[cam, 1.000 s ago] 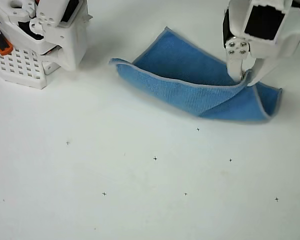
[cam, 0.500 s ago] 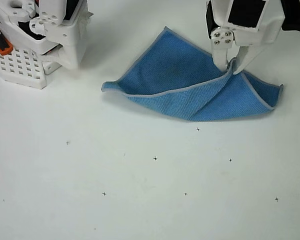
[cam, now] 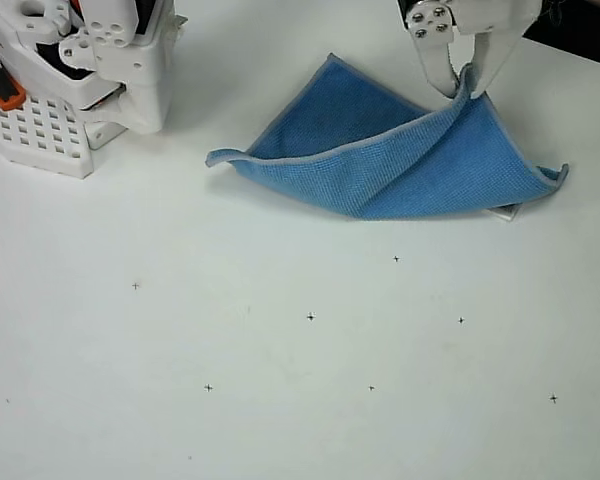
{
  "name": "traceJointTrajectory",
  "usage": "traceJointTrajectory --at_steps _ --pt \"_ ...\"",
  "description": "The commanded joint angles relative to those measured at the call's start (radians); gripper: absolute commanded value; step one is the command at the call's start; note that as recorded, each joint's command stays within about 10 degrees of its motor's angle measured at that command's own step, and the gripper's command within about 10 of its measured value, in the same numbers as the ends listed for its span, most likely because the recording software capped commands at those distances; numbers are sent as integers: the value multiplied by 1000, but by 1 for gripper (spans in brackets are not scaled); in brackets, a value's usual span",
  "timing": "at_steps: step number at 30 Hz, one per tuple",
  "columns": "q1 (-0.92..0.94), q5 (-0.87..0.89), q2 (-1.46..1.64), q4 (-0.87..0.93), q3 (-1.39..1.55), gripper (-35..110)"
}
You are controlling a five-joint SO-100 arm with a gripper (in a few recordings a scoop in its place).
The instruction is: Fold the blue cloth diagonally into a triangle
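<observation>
The blue cloth (cam: 400,165) lies on the white table at the upper middle of the overhead view, partly folded over itself. Pale grey edging runs along its raised fold. My white gripper (cam: 464,82) at the top right is shut on the cloth's corner, holding it up above the far part of the cloth. The lifted flap drapes from the fingers down to the left tip and to the right tip. A bit of the white tag (cam: 507,211) peeks from under the cloth's right side.
The arm's white base (cam: 80,70) with its gridded block and an orange part stands at the top left. Small black cross marks (cam: 310,317) dot the white table (cam: 280,400) in front of the cloth.
The gripper has carried the cloth corner up toward the far edge of the picture. The flap has swept further over the cloth, and the tag has come into view at the right.
</observation>
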Motion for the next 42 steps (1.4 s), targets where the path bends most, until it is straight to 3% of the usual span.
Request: traceJointTrajectory --at_steps 1,10,28,34,42 --pt "-26 26 171 -26 64 0" --pt "-60 132 363 -186 469 0" --pt "-74 267 838 -379 877 0" --pt "-126 314 634 -495 851 0" --pt "-160 387 594 -554 910 0"
